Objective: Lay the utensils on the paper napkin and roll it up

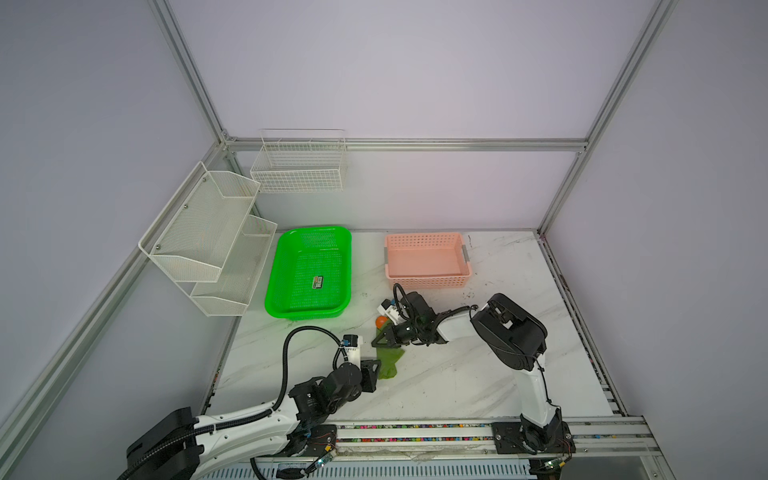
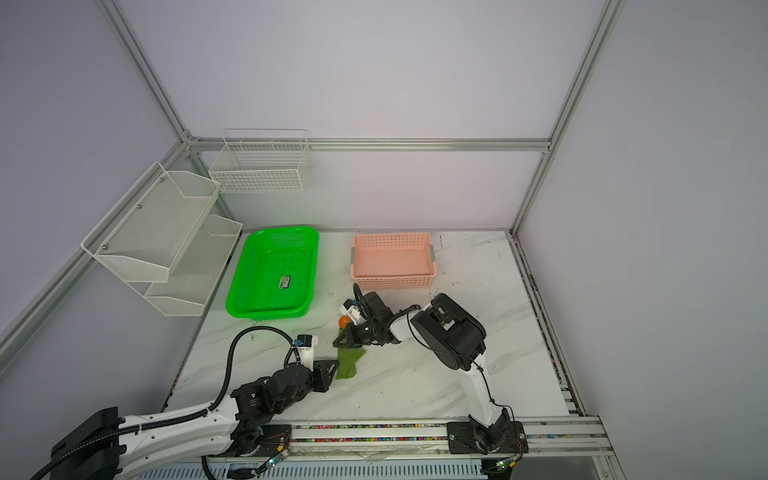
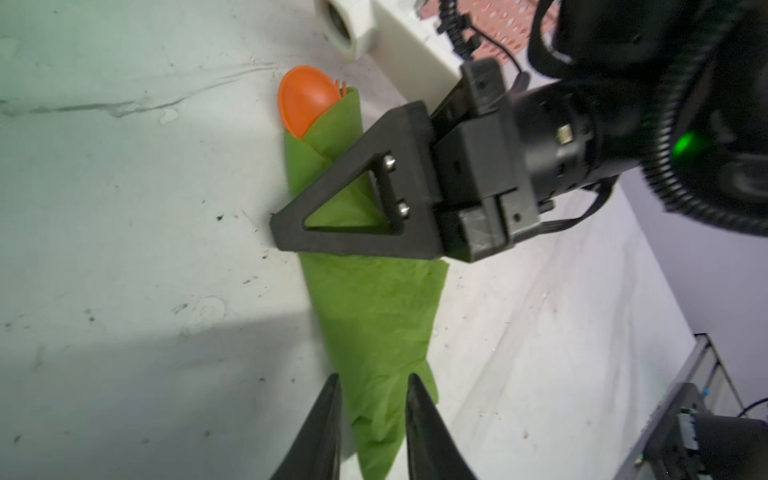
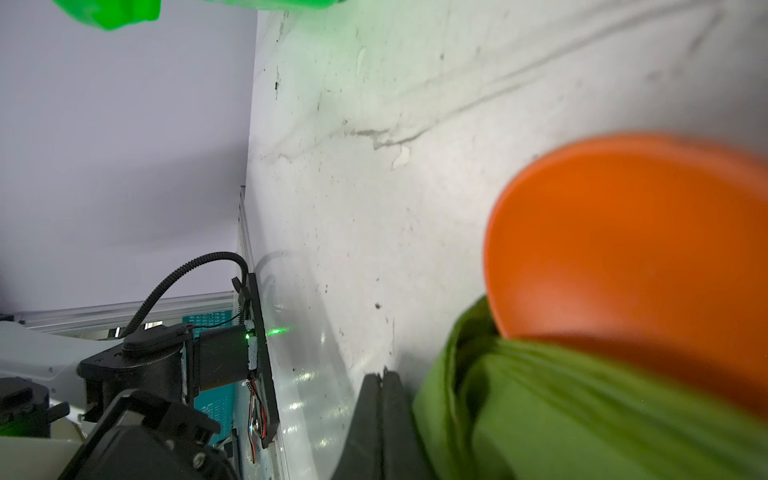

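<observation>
I see the left gripper [image 3: 374, 379] narrowly parted astride the near edge of the paper napkin [image 3: 374, 307], the right gripper [image 4: 381, 376] closed across it, and open table [image 1: 457, 374] rightward.

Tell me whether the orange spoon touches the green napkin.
Touching. The left wrist view shows the spoon bowl poking out of the rolled napkin, the paper wrapped over its edge.

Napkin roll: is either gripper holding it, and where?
Neither clearly holds it. The right gripper, shut and empty, lies across the napkin near the spoon end. The left gripper has its jaws apart astride the narrow tail, with no pinch visible.
</observation>
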### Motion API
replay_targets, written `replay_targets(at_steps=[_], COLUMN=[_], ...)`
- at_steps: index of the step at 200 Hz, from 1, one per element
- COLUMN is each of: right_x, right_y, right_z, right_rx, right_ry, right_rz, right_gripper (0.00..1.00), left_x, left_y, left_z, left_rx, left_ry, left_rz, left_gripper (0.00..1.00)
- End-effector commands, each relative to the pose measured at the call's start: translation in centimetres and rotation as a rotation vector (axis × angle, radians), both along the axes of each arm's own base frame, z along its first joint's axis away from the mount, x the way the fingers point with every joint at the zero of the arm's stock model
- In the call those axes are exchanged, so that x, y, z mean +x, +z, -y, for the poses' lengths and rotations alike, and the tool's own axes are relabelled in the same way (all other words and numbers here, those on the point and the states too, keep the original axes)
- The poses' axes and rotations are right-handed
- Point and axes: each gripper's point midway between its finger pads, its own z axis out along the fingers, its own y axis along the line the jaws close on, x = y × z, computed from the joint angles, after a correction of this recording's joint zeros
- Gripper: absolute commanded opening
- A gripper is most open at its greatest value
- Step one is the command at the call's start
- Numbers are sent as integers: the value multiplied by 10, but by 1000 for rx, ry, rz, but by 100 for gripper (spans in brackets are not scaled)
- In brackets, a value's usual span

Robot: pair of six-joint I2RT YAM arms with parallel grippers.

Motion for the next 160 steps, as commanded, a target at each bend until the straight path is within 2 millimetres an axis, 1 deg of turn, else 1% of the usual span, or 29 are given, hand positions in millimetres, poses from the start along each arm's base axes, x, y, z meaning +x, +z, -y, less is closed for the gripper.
replay_targets(at_steps=[1, 63, 111, 144, 160], right_x=[-7, -7, -8, -9, -9], right_y=[-66, -67, -67, -68, -68], right_z=[41, 39, 39, 40, 39], right_rx=[-244, -235, -232, -231, -227], right_ry=[-94, -95, -94, -94, -94], right_rz=[-73, -81, -79, -82, -81], right_gripper=[0, 0, 0, 0, 0], left_x=[14, 22, 27, 27, 26], left_y=[31, 28, 20, 17, 13], left_z=[15, 29, 43, 45, 44], left_rx=[-57, -75, -52, -45, -22], left_ry=[-4, -24, -52, -49, -47], left_rz=[62, 43, -2, -24, -45], left_gripper=[30, 32, 33, 34, 34])
